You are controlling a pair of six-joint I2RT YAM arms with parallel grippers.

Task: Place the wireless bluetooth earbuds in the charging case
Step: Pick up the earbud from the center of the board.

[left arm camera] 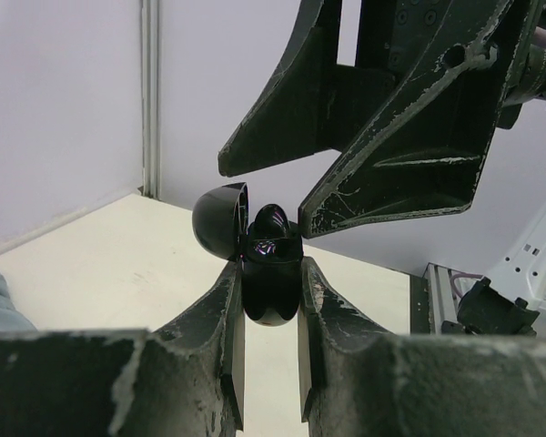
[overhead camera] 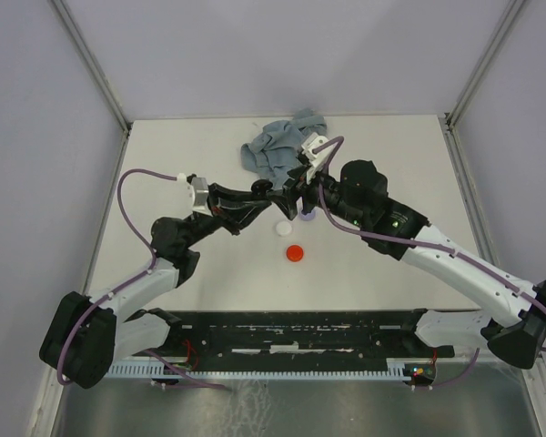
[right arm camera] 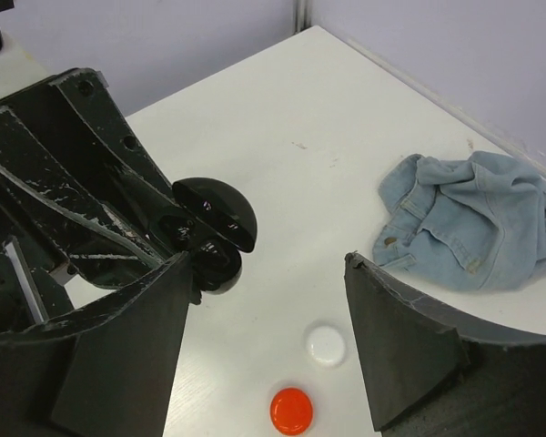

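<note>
My left gripper (left arm camera: 271,266) is shut on the body of a glossy black charging case (left arm camera: 271,299) and holds it above the table. The case's lid (left arm camera: 218,221) is swung open to the left. A rounded black earbud (left arm camera: 273,221) sits in the top of the case. In the right wrist view the open case (right arm camera: 214,218) lies by my left finger. My right gripper (right arm camera: 264,337) is open and empty, its fingers (left arm camera: 391,173) just above the case. In the top view both grippers (overhead camera: 287,202) (overhead camera: 303,185) meet at the table's middle. No other earbuds show clearly.
A white round disc (right arm camera: 328,344) and a red round disc (right arm camera: 291,411) lie on the white table below the grippers; they also show in the top view (overhead camera: 280,228) (overhead camera: 296,253). A crumpled blue denim cloth (overhead camera: 278,146) lies at the back.
</note>
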